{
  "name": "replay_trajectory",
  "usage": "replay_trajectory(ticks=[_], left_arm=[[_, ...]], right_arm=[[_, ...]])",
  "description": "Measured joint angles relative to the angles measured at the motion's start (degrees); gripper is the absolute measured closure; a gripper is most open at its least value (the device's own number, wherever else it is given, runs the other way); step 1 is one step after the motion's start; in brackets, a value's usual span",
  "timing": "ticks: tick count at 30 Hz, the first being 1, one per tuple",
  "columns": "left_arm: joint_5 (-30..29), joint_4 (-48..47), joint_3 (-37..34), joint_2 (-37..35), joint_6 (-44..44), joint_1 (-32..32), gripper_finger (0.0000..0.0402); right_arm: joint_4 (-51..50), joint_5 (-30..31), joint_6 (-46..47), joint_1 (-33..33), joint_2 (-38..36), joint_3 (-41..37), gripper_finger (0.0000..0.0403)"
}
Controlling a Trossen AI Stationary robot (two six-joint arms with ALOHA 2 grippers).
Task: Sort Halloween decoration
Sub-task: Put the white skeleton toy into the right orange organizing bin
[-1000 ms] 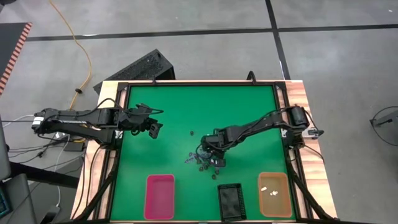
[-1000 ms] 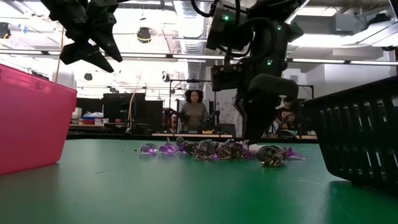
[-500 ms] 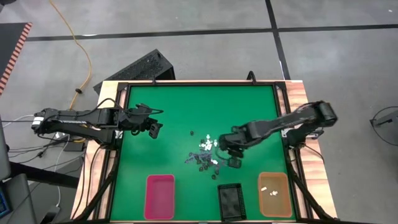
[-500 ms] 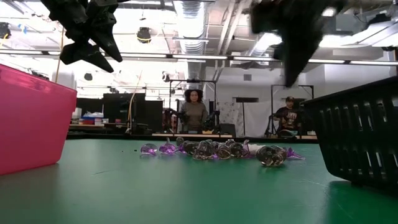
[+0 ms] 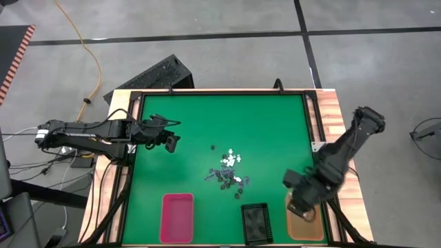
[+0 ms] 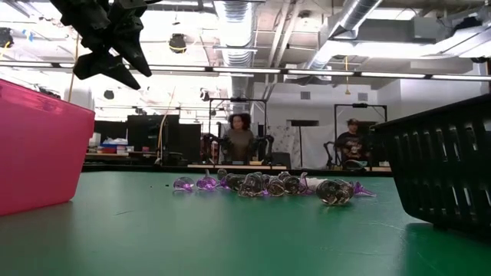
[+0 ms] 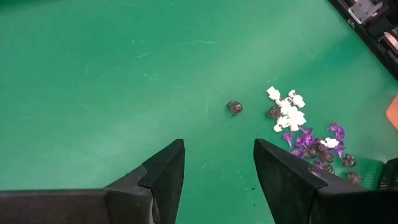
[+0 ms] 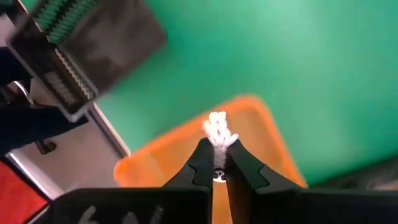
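The Halloween decoration (image 5: 227,172) is a pile of tiny white, black and purple trinkets lying mid-table on the green mat, also seen in the low view (image 6: 268,185) and the left wrist view (image 7: 308,138). One dark trinket (image 7: 234,107) lies apart from the pile. My right gripper (image 5: 298,205) hovers over the orange tray (image 5: 314,224), shut on a white trinket (image 8: 217,127). My left gripper (image 5: 169,142) waits open above the mat at the table's left, high in the low view (image 6: 107,54). My right gripper (image 8: 216,144) pinches the white trinket between its two fingertips, by its near end (image 8: 217,138). The rest of it sticks out past the tips. It is lifted clear, above the orange tray (image 8: 267,140).
Three trays stand along the near edge: pink (image 5: 177,218), black (image 5: 255,223) and orange. In the low view the pink tray (image 6: 38,146) and the black tray (image 6: 445,169) flank the pile. People stand in the room behind. Bare green mat lies around the pile.
My right gripper has risen from the pile and swung toward the table's near right corner, ending above the orange tray with the white trinket in its tips. It has left the low view. The pile's white pieces now show uncovered.
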Motion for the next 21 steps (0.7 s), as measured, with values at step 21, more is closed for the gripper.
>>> replay_trajectory(ticks=[21], left_arm=[[-0.31, -0.02, 0.00, 0.00, -2.10, 0.00, 0.0219]], right_arm=[[-0.54, 0.07, 22.95, 13.17, 5.30, -0.02, 0.0241]])
